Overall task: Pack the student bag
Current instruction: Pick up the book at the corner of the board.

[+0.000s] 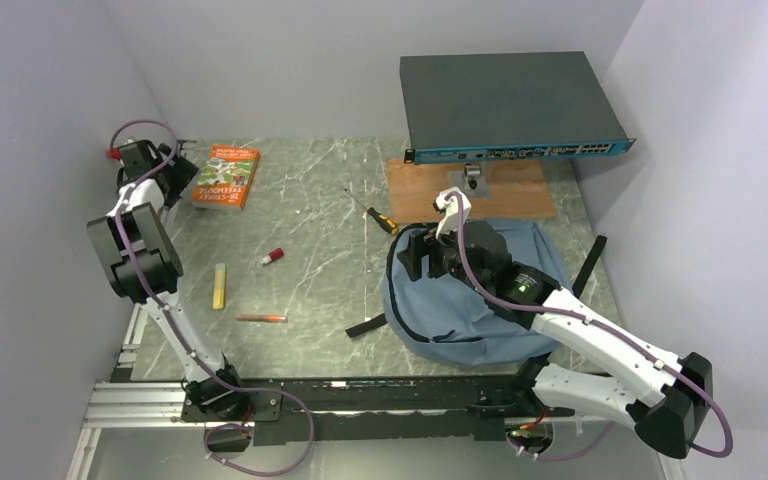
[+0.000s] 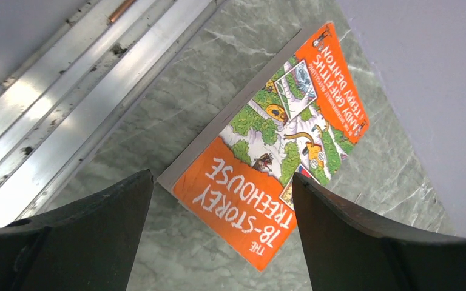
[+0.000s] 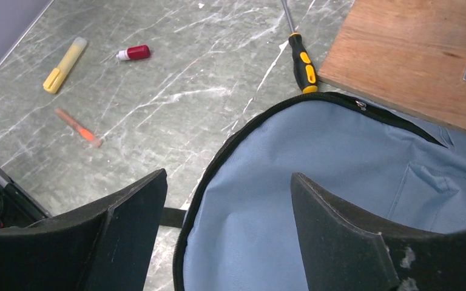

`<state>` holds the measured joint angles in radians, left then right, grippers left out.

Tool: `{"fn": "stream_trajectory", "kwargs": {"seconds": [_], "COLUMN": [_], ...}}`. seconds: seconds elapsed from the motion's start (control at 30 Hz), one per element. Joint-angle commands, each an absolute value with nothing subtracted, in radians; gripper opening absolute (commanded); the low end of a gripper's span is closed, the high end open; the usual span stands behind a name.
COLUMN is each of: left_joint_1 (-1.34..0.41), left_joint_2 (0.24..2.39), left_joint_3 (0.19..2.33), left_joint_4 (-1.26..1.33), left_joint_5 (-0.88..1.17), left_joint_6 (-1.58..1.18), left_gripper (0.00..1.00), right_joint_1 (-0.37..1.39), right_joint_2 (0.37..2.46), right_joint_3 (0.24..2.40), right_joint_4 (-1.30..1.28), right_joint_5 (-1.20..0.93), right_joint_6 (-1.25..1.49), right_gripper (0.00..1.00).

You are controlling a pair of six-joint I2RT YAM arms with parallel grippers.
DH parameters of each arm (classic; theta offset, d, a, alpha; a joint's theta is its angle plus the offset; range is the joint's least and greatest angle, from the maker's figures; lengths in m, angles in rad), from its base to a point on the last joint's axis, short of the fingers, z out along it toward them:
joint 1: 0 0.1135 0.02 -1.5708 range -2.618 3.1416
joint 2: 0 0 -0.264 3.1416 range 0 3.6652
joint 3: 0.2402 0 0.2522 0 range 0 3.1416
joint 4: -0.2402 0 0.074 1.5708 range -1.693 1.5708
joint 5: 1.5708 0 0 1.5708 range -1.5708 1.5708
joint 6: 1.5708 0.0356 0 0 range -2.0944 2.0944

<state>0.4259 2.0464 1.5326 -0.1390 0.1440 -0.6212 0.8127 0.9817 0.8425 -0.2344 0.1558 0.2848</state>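
Seen from above, the left gripper (image 1: 180, 178) sits at the far left of the marble-patterned table (image 1: 320, 290). Its jaws are turned toward an orange paperback, "The 78-Storey Treehouse" (image 1: 226, 176), which lies flat just beyond them. The right gripper (image 1: 415, 257) hangs over the left edge of the student bag (image 1: 460, 325), a blue-grey backpack lying flat under that arm with black straps trailing out. Beyond the right jaws lie a yellow-and-black screwdriver (image 1: 381, 216) and a wooden board (image 1: 505, 190) carrying a dark network switch (image 1: 510, 100). Between the two grippers lie a yellow highlighter (image 1: 219, 286), an orange pen (image 1: 261, 318) and a small red-capped item (image 1: 273, 256), perhaps a glue stick; it is too small to be sure.

At the left wrist, the jaws stand wide apart and hold nothing. The paperback lies ahead of them, its near end showing in the gap between the fingers. An aluminium rail (image 2: 67, 85) runs alongside, off to one side of the jaws.

At the right wrist, the jaws are also wide apart with nothing clamped. The bag's black zipper rim curves through the gap. Blue fabric fills the view ahead of one finger, bare table ahead of the other. The screwdriver lies straight ahead, its handle just beside the bag's rim and the board. The highlighter, red-capped item and pen lie further off to the bare-table side.
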Motion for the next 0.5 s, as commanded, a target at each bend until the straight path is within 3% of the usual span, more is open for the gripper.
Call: {"fn": "stream_trajectory", "kwargs": {"seconds": [0.0, 0.17, 0.33, 0.47], "left_joint_1": [0.415, 0.401, 0.378, 0.358], "left_joint_2": [2.134, 2.196, 2.2, 2.202], "left_joint_3": [1.621, 1.664, 1.664, 1.652], "left_joint_4": [-0.158, -0.21, -0.278, -0.319], "left_joint_5": [0.219, 0.289, 0.264, 0.306], "left_joint_6": [-0.624, -0.667, -0.643, -0.633], "left_gripper": [0.87, 0.72, 0.35, 0.18], "right_joint_1": [0.808, 0.808, 0.808, 0.809], "right_joint_2": [0.978, 0.986, 0.994, 0.997], "right_joint_3": [0.874, 0.879, 0.897, 0.922], "right_joint_4": [-0.182, -0.176, -0.186, -0.199], "right_joint_5": [0.179, 0.179, 0.19, 0.203], "right_joint_6": [0.284, 0.305, 0.318, 0.31], "right_gripper": [0.77, 0.77, 0.76, 0.76]}}
